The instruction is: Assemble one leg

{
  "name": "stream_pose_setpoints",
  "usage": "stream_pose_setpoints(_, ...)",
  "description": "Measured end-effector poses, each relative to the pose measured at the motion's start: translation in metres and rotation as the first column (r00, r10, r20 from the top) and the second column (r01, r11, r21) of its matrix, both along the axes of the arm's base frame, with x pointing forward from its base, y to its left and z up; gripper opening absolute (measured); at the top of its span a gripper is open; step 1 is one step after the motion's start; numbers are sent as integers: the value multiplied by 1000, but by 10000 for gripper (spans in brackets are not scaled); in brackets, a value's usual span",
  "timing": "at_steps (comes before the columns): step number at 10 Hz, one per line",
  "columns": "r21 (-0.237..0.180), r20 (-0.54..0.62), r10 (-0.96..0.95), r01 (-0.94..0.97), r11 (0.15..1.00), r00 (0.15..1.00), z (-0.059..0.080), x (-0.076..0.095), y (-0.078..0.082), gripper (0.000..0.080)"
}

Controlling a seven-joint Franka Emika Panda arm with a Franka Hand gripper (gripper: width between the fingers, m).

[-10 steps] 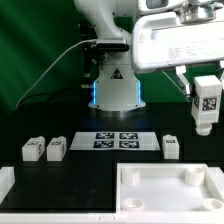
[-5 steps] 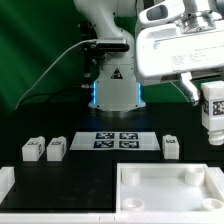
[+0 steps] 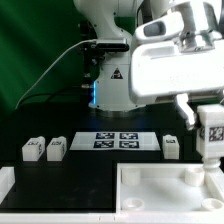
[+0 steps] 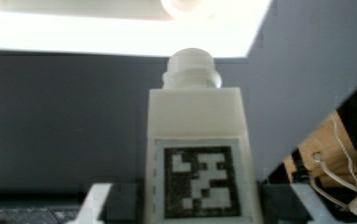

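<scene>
My gripper [image 3: 210, 125] is shut on a white leg [image 3: 211, 137] with a black-and-white tag, held upright at the exterior view's right edge, just above the far right corner of the white tray-like part [image 3: 165, 190]. In the wrist view the leg [image 4: 196, 130] fills the middle, its round peg pointing away, my gripper [image 4: 196, 200] closed on its sides, and the tray part [image 4: 86, 25] beyond it. Two more legs [image 3: 31, 150] [image 3: 56, 149] lie at the left and one [image 3: 171, 146] at the right of the table.
The marker board [image 3: 115, 140] lies flat before the robot base [image 3: 112, 90]. A white block [image 3: 6, 183] sits at the front left edge. The tray's far right corner socket [image 3: 187, 173] is close under the held leg.
My gripper has moved down and slightly right with the leg, from well above the table to just over the tray's far right corner.
</scene>
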State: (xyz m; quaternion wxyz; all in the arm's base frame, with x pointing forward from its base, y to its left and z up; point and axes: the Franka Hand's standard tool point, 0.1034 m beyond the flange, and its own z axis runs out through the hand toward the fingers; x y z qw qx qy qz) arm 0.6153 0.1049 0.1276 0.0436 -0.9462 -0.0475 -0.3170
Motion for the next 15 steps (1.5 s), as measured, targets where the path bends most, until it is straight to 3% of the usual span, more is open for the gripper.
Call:
stream_pose_setpoints(4, 5, -16, -9, 9, 1000, 1000, -26, 12, -1, 291)
stream_pose_setpoints(7, 9, -25, 0, 1, 1000, 1000, -38, 9, 6, 291)
stream_pose_setpoints(15, 8, -20, 19, -18, 1000, 1000, -38, 6, 15, 291)
